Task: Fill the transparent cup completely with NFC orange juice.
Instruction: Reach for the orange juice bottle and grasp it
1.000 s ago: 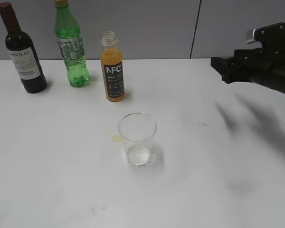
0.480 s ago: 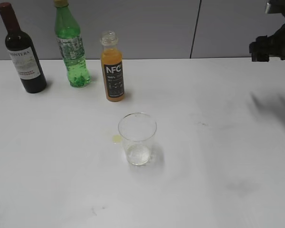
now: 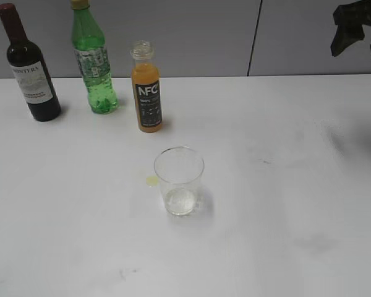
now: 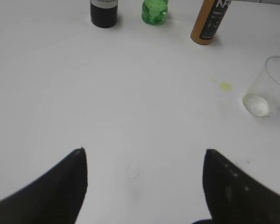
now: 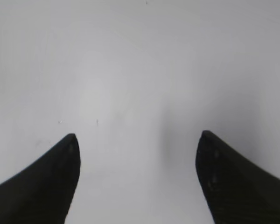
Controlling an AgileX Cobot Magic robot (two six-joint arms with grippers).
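The transparent cup (image 3: 179, 180) stands empty and upright on the white table, mid-front; it also shows at the right edge of the left wrist view (image 4: 267, 88). The NFC orange juice bottle (image 3: 146, 87), capless and nearly full, stands behind the cup, and its base shows in the left wrist view (image 4: 211, 23). My right gripper (image 3: 357, 28) hangs high at the top right, far from the bottle; its jaws are wide open and empty over bare table (image 5: 137, 140). My left gripper (image 4: 143, 156) is open and empty, left of the cup; it is outside the exterior view.
A dark wine bottle (image 3: 28, 65) and a green plastic bottle (image 3: 93, 59) stand at the back left beside the juice bottle. A small yellow drop (image 3: 151, 180) lies on the table just left of the cup. A grey wall runs behind the table.
My right arm has risen and pulled back toward the top right corner of the exterior view. The cup and bottles have not moved.
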